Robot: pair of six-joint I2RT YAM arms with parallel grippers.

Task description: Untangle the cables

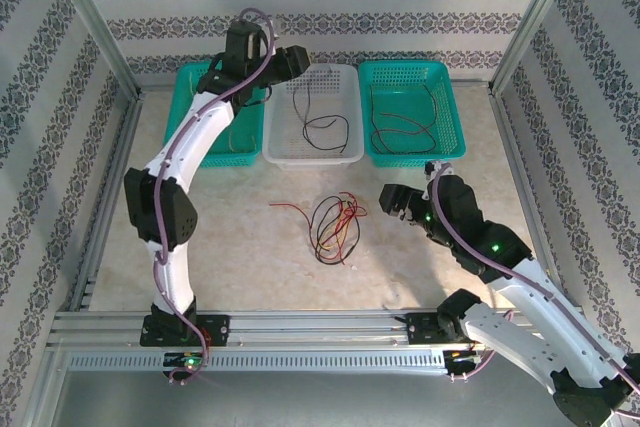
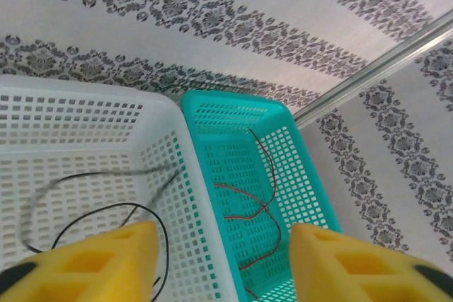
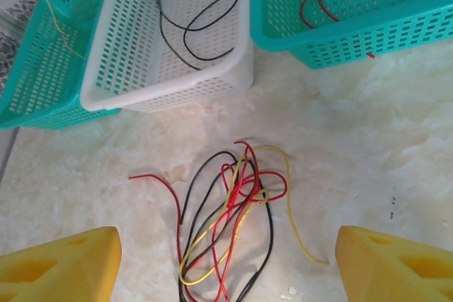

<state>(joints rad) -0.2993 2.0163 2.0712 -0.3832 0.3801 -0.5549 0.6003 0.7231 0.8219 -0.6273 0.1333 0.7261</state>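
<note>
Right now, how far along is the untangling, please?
Done: black cable in the white basket, red cables in the right teal basket, yellow cable in the left teal basket. In hand: nothing; left gripper and right gripper stand open. Remaining: the red, black and yellow tangle on the table.

**Legible text and signs: none in any view.**
The walls (image 1: 320,22) carry a repeated floral band, which is ornament and not writing. The white basket (image 1: 312,159), the left teal basket (image 1: 186,97) and the right teal basket (image 1: 405,69) are plain perforated plastic without labels. The cables (image 3: 237,192) show bare coloured insulation with no print. The right arm (image 1: 520,297) bears a green light with no symbol. The slotted rail (image 1: 300,359) at the near edge may carry small marks, but they are too fine to read.
</note>
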